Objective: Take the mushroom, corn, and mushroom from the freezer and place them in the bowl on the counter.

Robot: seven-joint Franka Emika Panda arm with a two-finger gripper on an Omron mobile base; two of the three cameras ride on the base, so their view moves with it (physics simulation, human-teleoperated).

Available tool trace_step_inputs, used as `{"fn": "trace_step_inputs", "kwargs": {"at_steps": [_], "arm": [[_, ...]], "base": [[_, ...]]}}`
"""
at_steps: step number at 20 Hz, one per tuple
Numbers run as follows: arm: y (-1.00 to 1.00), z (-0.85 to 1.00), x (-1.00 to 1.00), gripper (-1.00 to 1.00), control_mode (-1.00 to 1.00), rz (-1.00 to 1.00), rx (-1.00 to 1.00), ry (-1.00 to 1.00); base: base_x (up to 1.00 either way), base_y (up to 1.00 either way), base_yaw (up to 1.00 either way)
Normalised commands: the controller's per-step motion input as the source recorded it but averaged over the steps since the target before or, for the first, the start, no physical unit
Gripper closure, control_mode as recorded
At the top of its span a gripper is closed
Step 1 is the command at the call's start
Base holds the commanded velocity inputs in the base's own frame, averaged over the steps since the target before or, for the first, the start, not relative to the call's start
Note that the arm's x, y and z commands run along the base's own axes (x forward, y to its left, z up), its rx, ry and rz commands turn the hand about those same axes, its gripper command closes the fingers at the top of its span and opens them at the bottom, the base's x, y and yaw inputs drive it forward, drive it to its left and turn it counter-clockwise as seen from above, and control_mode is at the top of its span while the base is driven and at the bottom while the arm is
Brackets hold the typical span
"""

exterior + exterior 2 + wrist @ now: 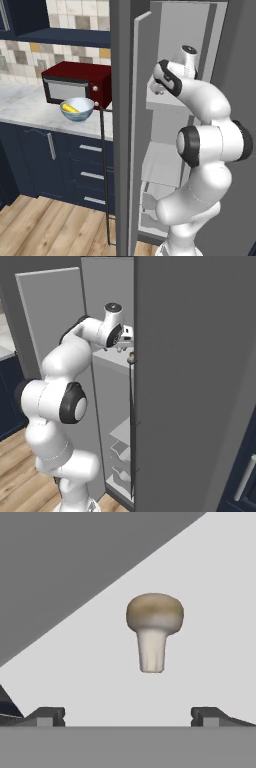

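A mushroom [154,629] with a tan cap and a pale stem lies on a pale shelf inside the open freezer [172,30]. My gripper [127,716] is open just in front of it. The mushroom sits ahead of the gap between the fingertips [47,714] and touches neither. In the right base view the hand [122,336] reaches in at upper-shelf height, and the mushroom [131,358] shows as a small brown spot just below it. The bowl [80,117] stands on the counter [27,107] with the yellow corn [70,107] inside.
A dark red microwave [75,85] stands right behind the bowl. The freezer door [122,140] hangs open between counter and arm, its thin dark handle [105,175] facing the navy drawers. Lower shelves and drawers [160,170] fill the freezer below.
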Motion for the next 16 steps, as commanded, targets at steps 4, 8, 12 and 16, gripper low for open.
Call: {"fn": "trace_step_inputs", "kwargs": {"at_steps": [4, 8, 12, 16], "arm": [[0.00, -0.04, 0.26, -1.00, -1.00, 0.01, 0.00, 0.04], [0.00, -0.06, 0.19, -1.00, -1.00, 0.01, 0.00, 0.03], [0.00, -0.03, 0.32, -1.00, -1.00, 0.01, 0.00, 0.03], [-0.03, -0.17, 0.16, -1.00, -1.00, 0.00, 0.00, 0.04]], "base": [[0.00, 0.00, 0.00], [0.00, 0.00, 0.00], [0.00, 0.00, 0.00], [0.00, 0.00, 0.00]]}}
